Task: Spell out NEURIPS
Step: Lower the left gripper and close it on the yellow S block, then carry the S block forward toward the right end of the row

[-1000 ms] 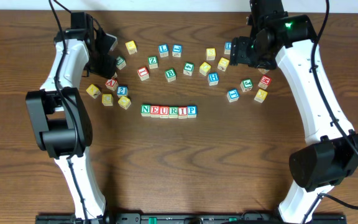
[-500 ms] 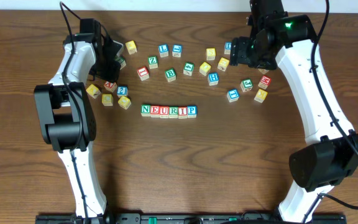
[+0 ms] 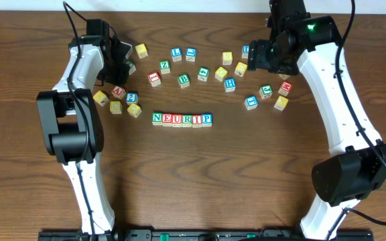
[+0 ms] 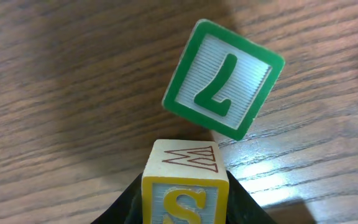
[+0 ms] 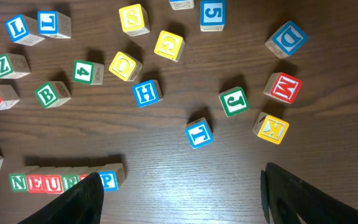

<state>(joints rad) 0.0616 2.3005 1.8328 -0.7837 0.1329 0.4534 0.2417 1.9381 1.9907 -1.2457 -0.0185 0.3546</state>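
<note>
**Left jaws close on the S**

The left arm has shifted over the far-left cubes. The left gripper [image 3: 116,62] now pinches the yellow S cube [image 4: 185,204]. The NEURIP row [image 3: 182,119] lies nearer and rightward, mid-tabletop [image 3: 246,174], with free space beside P [image 3: 207,118]. The right gripper [image 5: 182,194] gapes, empty.

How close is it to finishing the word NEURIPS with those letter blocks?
Nearly done. Six blocks already stand in a row reading NEURIP. In hand: a yellow S block sits between the fingers of the left gripper, beside a green 7 block. Left: carrying the S to the row and setting it after the P.
</note>
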